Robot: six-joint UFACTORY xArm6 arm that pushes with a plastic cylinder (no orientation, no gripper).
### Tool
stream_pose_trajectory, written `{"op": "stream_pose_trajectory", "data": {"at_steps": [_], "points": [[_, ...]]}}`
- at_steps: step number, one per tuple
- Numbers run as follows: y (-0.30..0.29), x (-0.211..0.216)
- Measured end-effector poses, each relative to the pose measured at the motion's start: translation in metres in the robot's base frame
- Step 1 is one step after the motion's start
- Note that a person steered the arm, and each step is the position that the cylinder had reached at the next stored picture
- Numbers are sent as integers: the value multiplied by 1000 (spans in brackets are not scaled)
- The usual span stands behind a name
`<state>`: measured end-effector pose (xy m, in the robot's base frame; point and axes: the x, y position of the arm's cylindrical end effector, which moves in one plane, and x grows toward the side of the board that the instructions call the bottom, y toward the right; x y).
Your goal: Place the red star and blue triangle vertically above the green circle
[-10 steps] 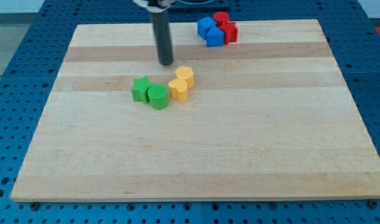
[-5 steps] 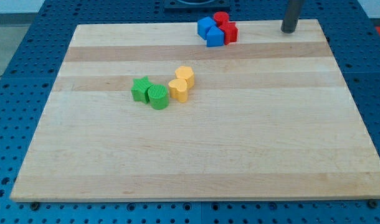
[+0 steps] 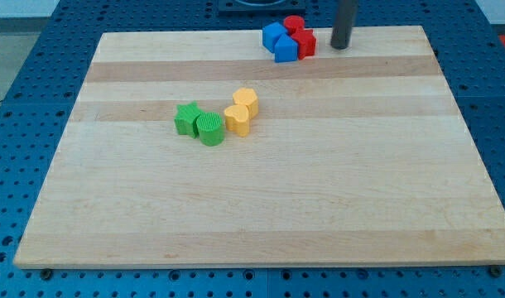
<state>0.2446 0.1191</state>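
Observation:
The red star (image 3: 305,43) sits in a tight cluster at the view's top, with a red cylinder (image 3: 295,23) behind it and two blue blocks to its left. The nearer blue block (image 3: 286,49) looks like the triangle, and the other blue block (image 3: 273,35) looks like a cube. The green circle (image 3: 209,130) lies left of the board's centre, touching a green star (image 3: 187,118). My tip (image 3: 339,46) is at the board's top edge, just right of the red star and apart from it.
Two yellow blocks stand right of the green circle: a heart (image 3: 238,121) and another yellow block (image 3: 246,100) behind it. The wooden board (image 3: 261,207) lies on a blue perforated table.
My tip went from above the green and yellow blocks to the board's top right, then came back left to beside the red star. No block has moved.

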Motion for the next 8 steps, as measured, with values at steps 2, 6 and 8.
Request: {"op": "stream_pose_trajectory", "data": {"at_steps": [2,6,8], "points": [[24,11],[-152,12],[-114,14]]}}
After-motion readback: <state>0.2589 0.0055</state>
